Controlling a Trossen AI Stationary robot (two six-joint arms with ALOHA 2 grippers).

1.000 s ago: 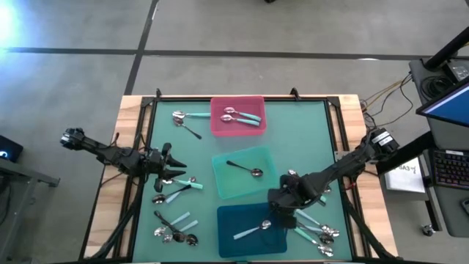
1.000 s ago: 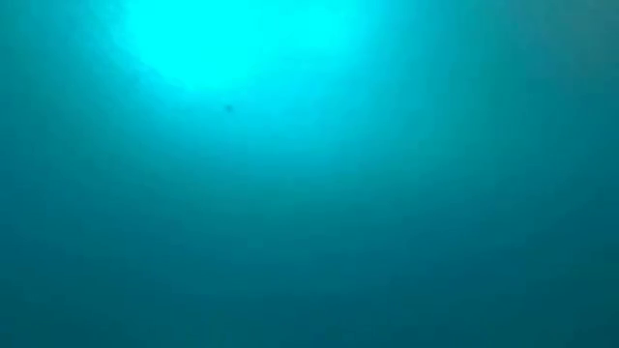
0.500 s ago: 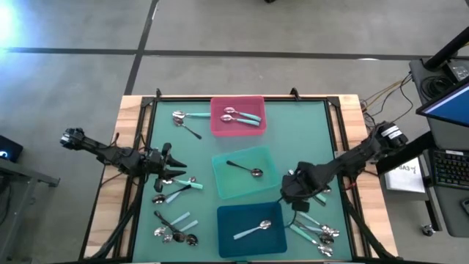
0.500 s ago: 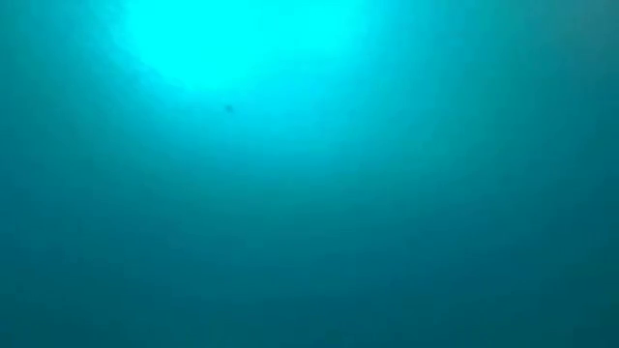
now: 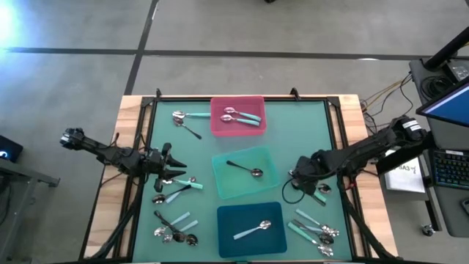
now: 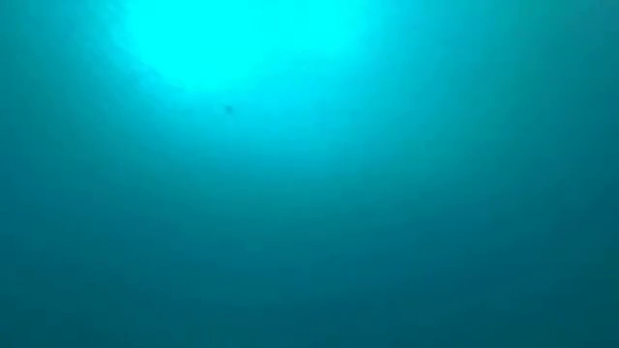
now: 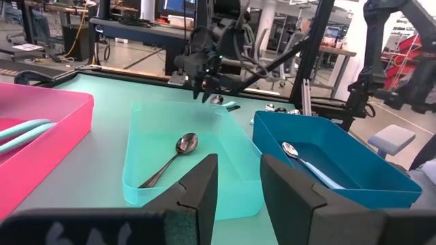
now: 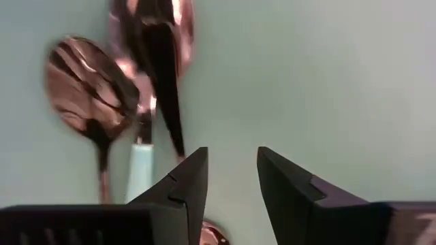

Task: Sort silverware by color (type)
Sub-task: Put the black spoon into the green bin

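On the bench (image 5: 308,125), pink tray (image 5: 237,116) has two teal-handled spoons (image 5: 242,115), mint tray (image 5: 244,172) one dark spoon (image 5: 245,169), dark-teal tray (image 5: 251,229) one pale spoon (image 5: 253,229). Left gripper (image 7: 238,194) and right gripper (image 8: 231,184) both sit parted, holding nothing.

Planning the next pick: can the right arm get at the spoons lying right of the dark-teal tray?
Probably yes. The right gripper, open and empty, hovers beside those spoons; they lie loose on the mat, nothing covering them.

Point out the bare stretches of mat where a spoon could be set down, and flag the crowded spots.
Free: the mat between the pink tray and the right edge, and the far left corner behind the loose spoons. Crowded: the spoon clusters at near left and near right, and around the right pincer beside the mint tray.
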